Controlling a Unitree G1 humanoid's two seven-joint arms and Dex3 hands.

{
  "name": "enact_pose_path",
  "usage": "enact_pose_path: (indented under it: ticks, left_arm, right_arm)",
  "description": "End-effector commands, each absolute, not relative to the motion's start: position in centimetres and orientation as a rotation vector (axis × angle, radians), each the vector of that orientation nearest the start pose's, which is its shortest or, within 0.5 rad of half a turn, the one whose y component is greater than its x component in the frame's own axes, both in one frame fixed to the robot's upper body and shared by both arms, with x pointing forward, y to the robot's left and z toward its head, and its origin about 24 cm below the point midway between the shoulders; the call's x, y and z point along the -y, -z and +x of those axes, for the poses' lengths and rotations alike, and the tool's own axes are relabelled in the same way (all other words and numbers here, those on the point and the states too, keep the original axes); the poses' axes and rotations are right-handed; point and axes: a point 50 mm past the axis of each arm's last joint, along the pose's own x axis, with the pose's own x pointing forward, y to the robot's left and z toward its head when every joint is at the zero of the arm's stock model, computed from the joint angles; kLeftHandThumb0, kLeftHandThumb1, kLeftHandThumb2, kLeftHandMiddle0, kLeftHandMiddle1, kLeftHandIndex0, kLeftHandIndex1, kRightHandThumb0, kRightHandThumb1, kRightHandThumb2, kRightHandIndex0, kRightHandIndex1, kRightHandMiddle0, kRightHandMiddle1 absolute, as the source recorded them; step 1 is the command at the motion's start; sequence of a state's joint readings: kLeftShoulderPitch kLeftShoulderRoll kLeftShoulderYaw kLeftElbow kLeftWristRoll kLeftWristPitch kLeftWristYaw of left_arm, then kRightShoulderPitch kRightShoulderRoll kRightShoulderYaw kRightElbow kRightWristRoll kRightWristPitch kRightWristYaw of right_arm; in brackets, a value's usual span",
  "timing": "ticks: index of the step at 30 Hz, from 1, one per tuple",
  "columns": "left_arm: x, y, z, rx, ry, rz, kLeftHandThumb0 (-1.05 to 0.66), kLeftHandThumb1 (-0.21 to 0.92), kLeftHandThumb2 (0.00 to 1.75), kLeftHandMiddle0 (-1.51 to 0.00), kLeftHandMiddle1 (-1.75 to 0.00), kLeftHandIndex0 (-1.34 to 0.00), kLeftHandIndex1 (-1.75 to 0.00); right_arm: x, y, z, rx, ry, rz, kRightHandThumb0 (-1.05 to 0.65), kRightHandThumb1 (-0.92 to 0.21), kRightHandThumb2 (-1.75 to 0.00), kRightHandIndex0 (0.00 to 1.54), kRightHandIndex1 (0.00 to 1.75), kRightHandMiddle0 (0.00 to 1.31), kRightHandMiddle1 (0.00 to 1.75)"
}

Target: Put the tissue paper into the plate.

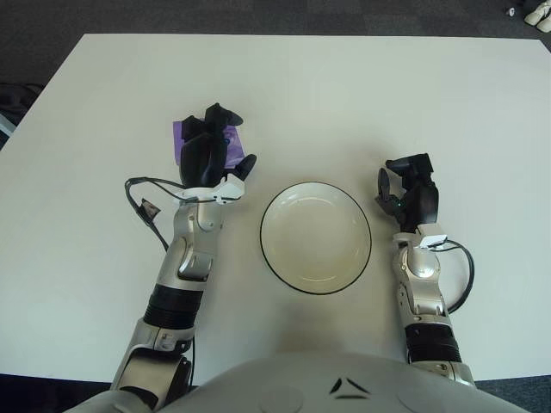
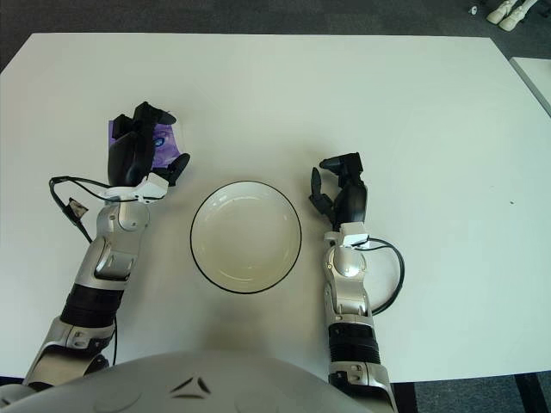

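The tissue paper is a purple packet [image 1: 182, 136] sitting in my left hand [image 1: 212, 148], whose dark fingers curl around it left of the plate and above the table. The packet shows on both sides of the fingers. The plate [image 1: 316, 292] is a white, black-rimmed bowl-like dish with nothing in it, standing in the middle near me. My right hand [image 1: 410, 193] shows to the right of the plate, fingers relaxed and holding nothing.
A white table [image 1: 344, 95] spans the view, with dark floor beyond its far edge. A black cable [image 1: 143, 205] loops beside my left forearm. White shoes [image 1: 541, 12] show on the floor at the far right corner.
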State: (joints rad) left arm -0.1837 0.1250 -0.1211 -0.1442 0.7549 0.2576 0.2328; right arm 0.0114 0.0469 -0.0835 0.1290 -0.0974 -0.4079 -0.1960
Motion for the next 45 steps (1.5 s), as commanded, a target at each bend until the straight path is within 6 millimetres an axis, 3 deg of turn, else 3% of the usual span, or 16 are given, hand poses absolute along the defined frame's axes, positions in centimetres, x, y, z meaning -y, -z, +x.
enact_pose_path:
  ticks: [1, 3, 5, 7, 17, 29, 34, 45]
  left_arm:
    - [-15.2, -11.3, 27.8, 0.236, -0.295, 0.855, -0.79, 0.40, 0.83, 0.00, -0.91, 0.00, -0.39]
    - [-15.2, -11.3, 27.8, 0.237, -0.289, 0.861, -0.81, 0.43, 0.81, 0.00, -0.79, 0.00, -0.25]
    - [-15.2, -11.4, 27.8, 0.238, -0.284, 0.866, -0.85, 0.49, 0.75, 0.00, -0.54, 0.00, -0.10]
    - [-15.1, -11.4, 27.7, 0.238, -0.276, 0.869, -0.87, 0.51, 0.72, 0.00, -0.43, 0.00, -0.05]
    - [-15.0, -11.7, 27.9, 0.240, -0.202, 0.884, -0.89, 0.53, 0.66, 0.00, -0.05, 0.00, 0.00]
    - [-15.5, -12.5, 26.9, 0.342, -0.165, 0.906, -0.87, 0.47, 0.71, 0.00, 0.00, 0.00, 0.00]
    - [-15.7, -13.7, 25.5, 0.414, -0.161, 0.896, -0.89, 0.51, 0.68, 0.00, 0.00, 0.00, 0.00]
    - [-15.7, -14.4, 25.7, 0.485, -0.151, 0.936, -0.95, 0.58, 0.60, 0.00, 0.00, 0.00, 0.00]
  right_arm:
    - [16.8, -1.6, 23.1, 0.130, 0.274, -0.038, -0.37, -0.76, -0.76, 0.56, 1.15, 0.29, 1.75]
    - [16.8, -1.5, 23.2, 0.131, 0.273, -0.035, -0.37, -0.76, -0.76, 0.56, 1.14, 0.29, 1.75]
    - [16.8, -1.5, 23.1, 0.132, 0.271, -0.034, -0.37, -0.76, -0.76, 0.56, 1.14, 0.29, 1.75]
    - [16.8, -1.5, 23.1, 0.133, 0.270, -0.033, -0.37, -0.75, -0.76, 0.56, 1.14, 0.29, 1.75]
    - [16.8, -1.4, 23.2, 0.119, 0.265, -0.044, -0.37, -0.78, -0.73, 0.57, 1.13, 0.28, 1.75]
    - [16.9, -1.3, 23.3, 0.109, 0.270, -0.050, -0.37, -0.77, -0.74, 0.56, 1.14, 0.28, 1.75]
    - [16.8, -1.4, 23.4, 0.112, 0.273, -0.052, -0.37, -0.76, -0.76, 0.55, 1.14, 0.29, 1.75]
    - [16.7, -1.5, 23.5, 0.113, 0.255, -0.054, -0.38, -0.73, -0.80, 0.56, 1.13, 0.31, 1.75]
